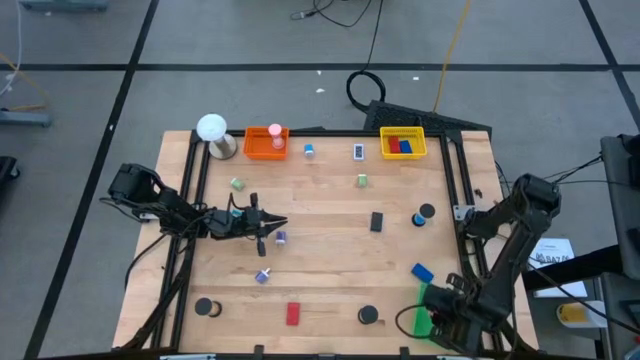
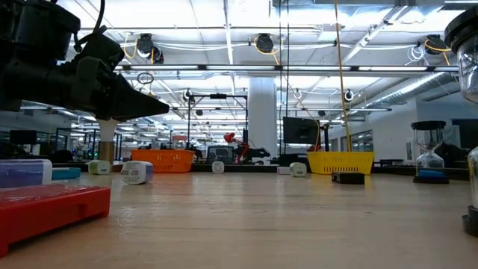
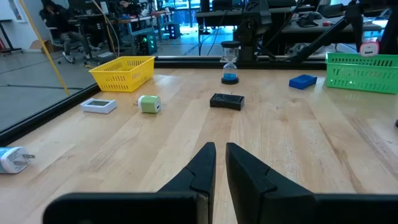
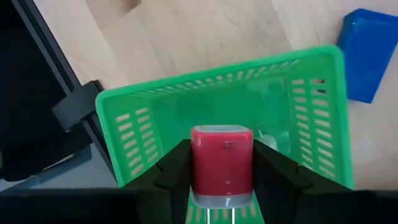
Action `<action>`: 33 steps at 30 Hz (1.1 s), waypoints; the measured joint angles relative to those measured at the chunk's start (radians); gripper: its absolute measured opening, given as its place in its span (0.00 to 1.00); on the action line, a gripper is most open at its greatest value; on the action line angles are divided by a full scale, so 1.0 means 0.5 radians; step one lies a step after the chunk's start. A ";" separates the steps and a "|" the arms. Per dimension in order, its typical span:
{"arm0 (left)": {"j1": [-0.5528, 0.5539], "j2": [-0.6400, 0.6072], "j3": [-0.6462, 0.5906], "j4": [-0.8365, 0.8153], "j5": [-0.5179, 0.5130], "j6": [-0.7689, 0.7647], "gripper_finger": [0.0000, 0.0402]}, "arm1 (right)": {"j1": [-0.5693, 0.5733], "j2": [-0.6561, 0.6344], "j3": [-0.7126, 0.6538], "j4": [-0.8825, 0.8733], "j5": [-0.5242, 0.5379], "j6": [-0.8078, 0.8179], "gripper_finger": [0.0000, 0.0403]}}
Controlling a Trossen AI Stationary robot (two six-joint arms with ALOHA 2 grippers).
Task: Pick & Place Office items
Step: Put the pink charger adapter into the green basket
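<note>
no text, label, brand or number clear enough to read

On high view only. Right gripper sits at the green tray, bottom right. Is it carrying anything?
Observer: Yes. The right wrist view shows the right gripper clamped on a red and white plug-in charger, with the green tray just beyond it.
Operator: Released yet?
Observer: No, both fingers press the charger's sides.
Operator: Left gripper carrying?
Observer: No. The left wrist view shows the left gripper nearly closed with nothing between its fingers.
</note>
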 joint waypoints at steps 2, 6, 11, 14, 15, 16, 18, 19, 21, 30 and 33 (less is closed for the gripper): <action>-0.001 0.000 0.000 0.000 0.000 0.000 0.09 | 0.014 0.038 0.000 0.018 0.009 -0.010 0.32; 0.000 0.000 0.000 0.000 -0.001 0.000 0.09 | 0.015 0.130 -0.001 0.114 -0.007 -0.116 0.32; -0.001 0.000 0.000 0.000 0.000 0.000 0.09 | 0.014 0.194 -0.001 0.169 -0.007 -0.171 0.32; -0.001 0.000 -0.001 0.000 -0.001 0.000 0.09 | 0.034 0.239 -0.002 0.142 -0.011 -0.173 0.32; -0.001 0.000 -0.001 -0.001 0.000 0.000 0.09 | 0.040 0.249 -0.002 0.143 -0.011 -0.185 0.32; 0.000 0.000 0.000 0.000 0.000 0.000 0.09 | 0.042 0.258 -0.002 0.143 -0.010 -0.204 0.32; -0.001 0.000 0.000 0.000 0.000 0.000 0.09 | 0.047 0.274 -0.002 0.144 -0.011 -0.224 0.32; 0.000 0.000 0.000 0.000 0.000 0.000 0.09 | 0.053 0.280 -0.002 0.138 -0.014 -0.239 0.32; 0.000 0.000 0.000 0.000 0.000 0.000 0.09 | 0.057 0.281 -0.002 0.131 -0.014 -0.266 0.32; 0.000 0.000 0.000 0.000 0.000 0.000 0.09 | 0.123 0.280 -0.036 0.114 -0.009 -0.211 0.32; -0.001 0.000 -0.001 0.000 0.000 0.000 0.09 | 0.129 0.280 -0.125 0.205 -0.014 -0.197 0.32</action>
